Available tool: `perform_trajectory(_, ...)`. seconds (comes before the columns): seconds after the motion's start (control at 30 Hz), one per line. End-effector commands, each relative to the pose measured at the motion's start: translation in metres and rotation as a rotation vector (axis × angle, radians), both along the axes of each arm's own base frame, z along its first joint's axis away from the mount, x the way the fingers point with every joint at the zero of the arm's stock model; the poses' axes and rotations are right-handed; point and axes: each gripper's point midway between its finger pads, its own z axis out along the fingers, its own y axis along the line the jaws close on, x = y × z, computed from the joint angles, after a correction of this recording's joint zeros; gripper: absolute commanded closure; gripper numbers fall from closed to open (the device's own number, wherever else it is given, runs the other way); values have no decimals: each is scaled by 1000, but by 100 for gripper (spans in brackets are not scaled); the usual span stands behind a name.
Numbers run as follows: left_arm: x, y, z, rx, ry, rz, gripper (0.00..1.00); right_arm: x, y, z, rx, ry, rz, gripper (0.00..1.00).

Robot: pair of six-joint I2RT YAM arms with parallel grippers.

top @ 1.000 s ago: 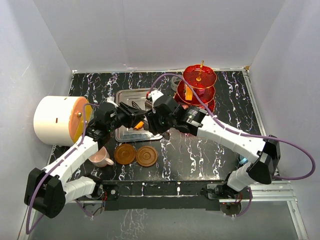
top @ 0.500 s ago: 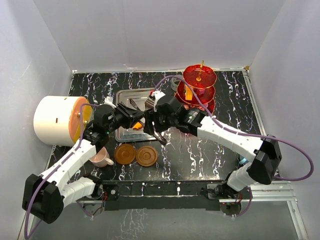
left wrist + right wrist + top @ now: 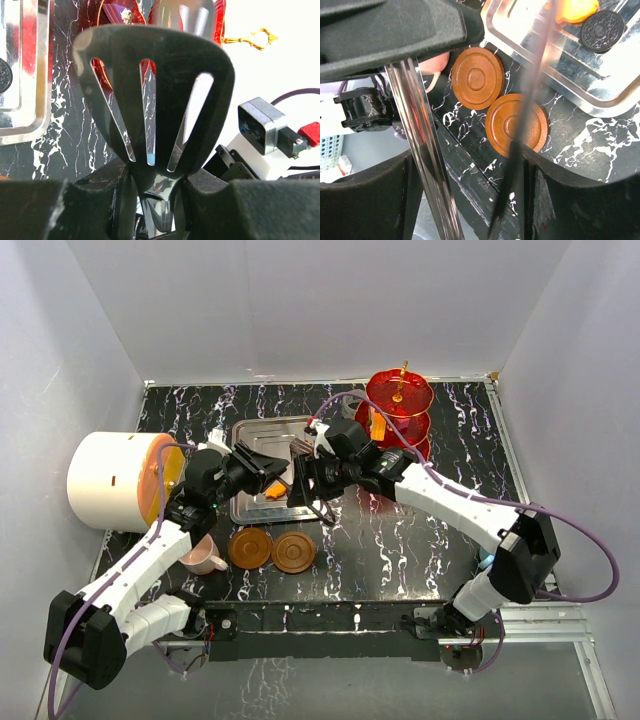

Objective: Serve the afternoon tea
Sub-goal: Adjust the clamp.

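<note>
Tongs (image 3: 160, 50), pinched in left pincer (image 3: 155, 200) over tray (image 3: 262, 427), half hide orange sweet (image 3: 278, 490); right pincer (image 3: 470, 167) straddles them, grip unclear.

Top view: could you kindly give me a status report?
Left gripper shut on tongs. Right gripper straddling tongs. Orange sweet on steel tray, saucers bare. Both grippers crowded over tray.

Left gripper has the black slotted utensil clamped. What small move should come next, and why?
Probably free the right gripper and ease it back from the utensil: the left gripper is shut on its neck, and a silver bar and a dark bar run between the right fingers.
</note>
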Motion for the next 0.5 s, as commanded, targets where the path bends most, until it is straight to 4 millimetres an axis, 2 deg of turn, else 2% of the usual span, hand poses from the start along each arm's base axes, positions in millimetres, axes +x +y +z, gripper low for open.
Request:
perform_trajectory(0.0,-3,-3,21,-32,-69,-26,83,12,9,24,-2,-100,17,39)
perform_trajectory(0.13,-3,-4,19,-31,-63,-29,82,25,1,20,-75,-130,-52,41)
perform_trajectory(0.27,-3,-2,15,-24,-44,-18,81,25,5,14,-158,-164,-68,42)
perform_trajectory(0.4,-2,-1,13,-14,-35,-10,80,28,1,7,-255,-188,-98,43)
perform_trajectory(0.47,-2,0,12,-13,-34,-8,80,27,3,8,-239,-190,-88,50)
